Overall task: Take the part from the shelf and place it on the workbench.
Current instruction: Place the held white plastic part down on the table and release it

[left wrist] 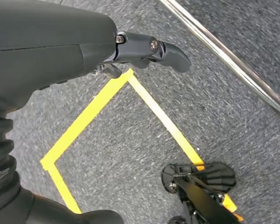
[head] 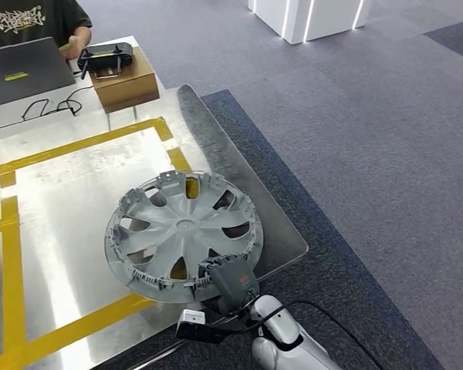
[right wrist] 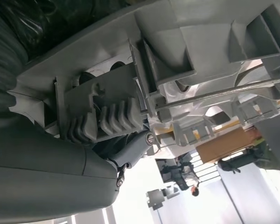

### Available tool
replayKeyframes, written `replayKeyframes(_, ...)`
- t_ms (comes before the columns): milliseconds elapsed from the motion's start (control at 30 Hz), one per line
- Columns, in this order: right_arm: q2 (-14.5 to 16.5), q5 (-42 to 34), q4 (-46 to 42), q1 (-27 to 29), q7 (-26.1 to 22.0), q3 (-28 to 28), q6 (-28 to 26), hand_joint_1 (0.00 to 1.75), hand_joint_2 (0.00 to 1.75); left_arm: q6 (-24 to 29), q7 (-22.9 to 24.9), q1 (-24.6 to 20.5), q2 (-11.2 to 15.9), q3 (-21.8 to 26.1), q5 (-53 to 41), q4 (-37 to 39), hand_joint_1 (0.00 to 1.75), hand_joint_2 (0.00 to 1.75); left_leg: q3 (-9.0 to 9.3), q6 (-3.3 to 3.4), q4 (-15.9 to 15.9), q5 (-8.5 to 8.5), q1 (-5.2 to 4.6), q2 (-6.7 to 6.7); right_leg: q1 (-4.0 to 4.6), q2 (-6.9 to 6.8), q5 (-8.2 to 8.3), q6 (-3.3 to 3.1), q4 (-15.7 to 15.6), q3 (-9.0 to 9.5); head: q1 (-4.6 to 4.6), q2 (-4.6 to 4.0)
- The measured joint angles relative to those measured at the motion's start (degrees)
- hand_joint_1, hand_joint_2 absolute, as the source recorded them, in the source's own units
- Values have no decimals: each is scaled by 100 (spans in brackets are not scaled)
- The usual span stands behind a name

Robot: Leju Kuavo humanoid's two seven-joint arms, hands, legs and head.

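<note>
The silver hubcap (head: 184, 233) sits at the worktop's (head: 72, 231) 5 o'clock corner, over yellow tape lines (head: 11, 270). The right robot hand (head: 232, 281) grips its near rim at 5 o'clock. The left robot hand (left wrist: 96, 42) hangs over grey carpet (head: 363, 116), fingers out straight, holding nothing. A cardboard box (head: 124, 77) sits at 12.

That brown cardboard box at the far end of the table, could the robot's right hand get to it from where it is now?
Probably not. The right hand grips the near rim of the wheel cover, so it is busy, and the cardboard box sits across the metal table at its far end, beside a person.
</note>
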Motion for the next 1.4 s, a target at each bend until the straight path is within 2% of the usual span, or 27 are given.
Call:
replayKeyframes(67, 0, 20, 0, -20, 72, -17, 0, 175, 175, 2, 0, -12, -7, 20, -9, 0, 0, 175, -35, -72, 7, 18, 14, -101, 5, 147, 80, -39, -387, 205, 3, 0)
replayKeyframes(133, 0, 36, -3, -31, 145, -47, -5, 175, 175, 4, -1, -4, -9, 37, -22, 0, 0, 175, -68, -160, -5, 45, 43, -200, 23, 64, 86, -86, -418, 242, 2, 0)
replayKeyframes(200, 1, 47, -9, -43, 212, -88, -21, 175, 175, 5, -2, 11, -11, 48, -34, 0, 0, 175, -125, -219, 110, -39, 46, -91, 11, -64, 114, -158, -464, 270, -19, 0)
replayKeyframes(233, 1, 54, -12, -47, 246, -110, -33, 175, 175, 6, -3, 9, -13, 55, -42, 0, 0, 175, -218, -242, 314, -169, 42, 26, 0, -137, 124, -191, -489, 282, -45, 0)
replayKeyframes(300, -7, 79, -12, -43, 328, -161, -63, 175, 175, 8, -3, 0, -21, 69, -54, 0, 0, 175, -553, -280, 1044, -549, 44, 241, 9, -285, 120, -228, -496, 282, -90, 0)
replayKeyframes(367, -20, 114, -11, -36, 406, -218, -94, 175, 175, 11, -2, 4, -24, 91, -60, 0, 0, 175, -798, -307, 1601, -733, 51, 285, 19, -431, 111, -235, -491, 277, -97, 0)
replayKeyframes(400, -26, 131, -11, -37, 438, -245, -106, 175, 175, 13, -2, 13, -24, 105, -62, 0, 0, 175, -770, -311, 1576, -663, 51, 295, 19, -493, 105, -233, -488, 278, -98, 0)
replayKeyframes(433, -29, 148, -11, -38, 467, -270, -116, 175, 175, 13, -2, 22, -24, 118, -66, 0, 0, 175, -624, -308, 1317, -497, 51, 323, 19, -548, 97, -226, -484, 285, -99, 0)
replayKeyframes(467, -30, 162, -14, -41, 494, -291, -123, 175, 175, 14, -2, 26, -23, 129, -69, 0, 0, 175, -400, -297, 899, -297, 48, 411, 20, -598, 86, -212, -479, 297, -99, 0)
replayKeyframes(533, -32, 183, -22, -48, 539, -337, -129, 175, 175, 14, -2, 13, -23, 138, -72, 0, 0, 175, -38, -234, 194, -72, 11, 628, 52, -680, 57, -161, -464, 318, -98, 0)
replayKeyframes(567, -33, 189, -25, -53, 556, -362, -130, 175, 175, 14, -2, 6, -24, 141, -73, 0, 0, 175, 35, -194, 34, -50, -7, 691, 68, -717, 45, -130, -460, 326, -91, 0)
replayKeyframes(633, -34, 213, -26, -62, 597, -408, -131, 175, 175, 14, -2, 5, -26, 155, -73, 0, 0, 175, 27, -116, -1, -56, -26, 624, 76, -792, 34, -65, -470, 349, -78, 0)
replayKeyframes(667, -35, 230, -27, -65, 623, -422, -131, 175, 175, 14, -2, 13, -32, 162, -73, 0, 0, 175, 29, -84, -14, -47, -19, 576, 65, -780, 12, -26, -460, 348, -76, 0)
replayKeyframes(733, -37, 264, -29, -67, 671, -451, -129, 175, 175, 15, -2, 17, -42, 174, -73, 0, 0, 175, 41, -15, -43, -18, 6, 485, 44, -580, -175, 37, -203, 229, -49, 0)
replayKeyframes(800, -48, 285, -28, -50, 719, -480, -122, 175, 175, 16, -2, 6, -44, 179, -73, 0, 0, 175, 29, 24, -48, -3, 16, 389, 32, -332, -544, 66, 533, -139, -8, 0)
replayKeyframes(833, -56, 300, -27, -36, 750, -493, -117, 175, 175, 16, -2, 1, -43, 182, -74, 0, 0, 175, 21, 32, -46, -1, 12, 332, 32, -290, -690, 69, 931, -346, 2, 0)
replayKeyframes(867, -65, 317, -25, -25, 780, -503, -113, 175, 175, 16, -1, 0, -45, 186, -74, 0, 0, 175, 18, 34, -44, -1, 7, 268, 32, -272, -741, 67, 1197, -499, 7, 0)
replayKeyframes(900, -72, 335, -25, -20, 806, -512, -110, 175, 175, 16, -1, 3, -48, 191, -75, 0, 0, 175, 22, 34, -42, -1, 3, 202, 33, -262, -665, 59, 1225, -543, 8, 0)
replayKeyframes(933, -75, 350, -24, -20, 824, -520, -108, 175, 175, 16, 0, 5, -53, 198, -75, 0, 0, 175, 29, 32, -41, -2, 2, 134, 33, -241, -480, 43, 1017, -474, 9, 0)
replayKeyframes(967, -77, 358, -24, -24, 836, -527, -107, 175, 175, 16, 0, 5, -60, 205, -75, 0, 0, 175, 38, 28, -40, -4, 2, 65, 28, -175, -233, 22, 616, -308, 12, 0)
replayKeyframes(1033, -81, 362, -25, -35, 845, -542, -102, 175, 175, 16, 2, -2, -73, 213, -75, 0, 0, 175, 32, -7, -31, -5, 1, -57, 11, 60, 76, -22, -147, 43, 25, 0)
replayKeyframes(1100, -86, 366, -26, -36, 847, -555, -90, 175, 175, 16, 9, -4, -77, 220, -75, 0, 0, 175, -3, -78, -29, 10, 15, -158, 14, 167, 107, -55, -399, 183, 34, 0)
replayKeyframes(1167, -86, 376, -35, -39, 860, -561, -69, 175, 175, 16, 16, 10, -77, 240, -75, 0, 0, 175, -26, -159, -32, 18, 39, -219, 24, 60, 128, -110, -427, 212, 32, 0)
replayKeyframes(1233, -85, 387, -51, -47, 891, -563, -40, 175, 175, 17, 17, 18, -78, 270, -76, 0, 0, 175, -116, -219, 171, -121, 34, -51, 9, -68, 144, -188, -471, 244, 3, 0)
replayKeyframes(1300, -87, 396, -58, -47, 936, -568, -19, 175, 175, 17, 17, 9, -83, 289, -83, 0, 0, 175, -422, -260, 839, -474, 28, 202, 9, -213, 137, -240, -490, 260, -42, 0)
replayKeyframes(1367, -95, 403, -57, -44, 971, -578, -10, 175, 175, 16, 17, 9, -87, 302, -91, 0, 0, 175, -754, -290, 1557, -757, 39, 279, 22, -348, 126, -260, -488, 260, -61, 0)
replayKeyframes(1400, -97, 408, -57, -43, 979, -582, -4, 175, 175, 16, 17, 16, -85, 309, -92, 0, 0, 175, -796, -296, 1664, -748, 41, 287, 26, -407, 122, -263, -487, 263, -64, 0)
